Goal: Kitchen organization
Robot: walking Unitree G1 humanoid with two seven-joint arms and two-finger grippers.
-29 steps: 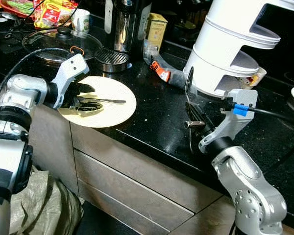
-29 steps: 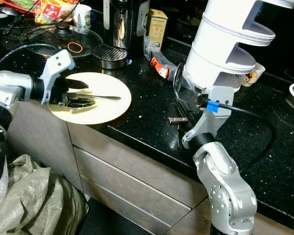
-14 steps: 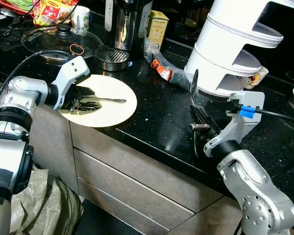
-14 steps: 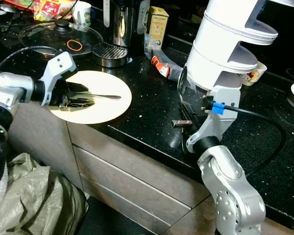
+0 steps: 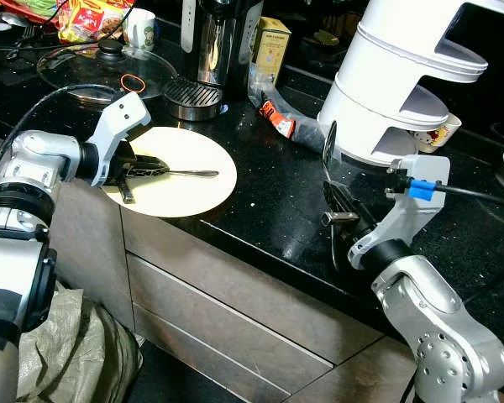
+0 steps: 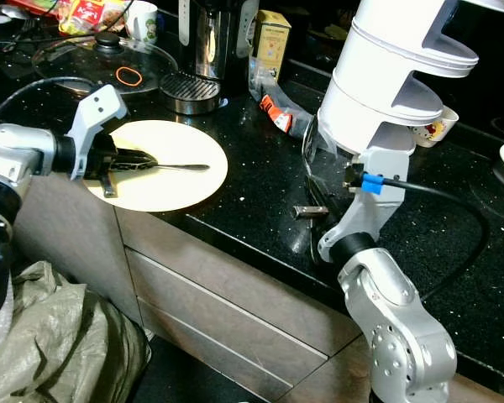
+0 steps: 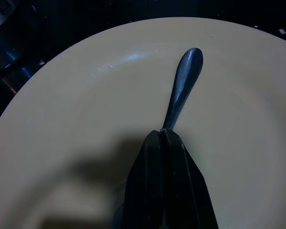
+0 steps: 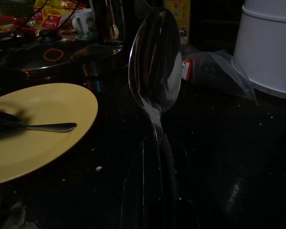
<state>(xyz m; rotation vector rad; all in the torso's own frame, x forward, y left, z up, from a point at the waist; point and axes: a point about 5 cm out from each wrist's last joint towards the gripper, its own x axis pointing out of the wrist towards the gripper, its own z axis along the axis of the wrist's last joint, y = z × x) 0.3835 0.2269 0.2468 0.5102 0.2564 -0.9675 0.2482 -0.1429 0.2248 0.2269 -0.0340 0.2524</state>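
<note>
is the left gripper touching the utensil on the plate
Touching. The left wrist view shows the left gripper closed on the utensil, its handle sticking out over the plate.

The bench (image 5: pixel 269 201) is glossy black stone flecked with pale specks. The yellow plate (image 5: pixel 193 189) looks smooth and matt. Both utensils are polished metal: one (image 7: pixel 183 83) dull grey, the other (image 8: pixel 155 62) mirror-bright. The white tiered stand (image 5: pixel 403 75) is smooth, glossy plastic. The lid (image 5: pixel 92 71) is clear glass.
</note>
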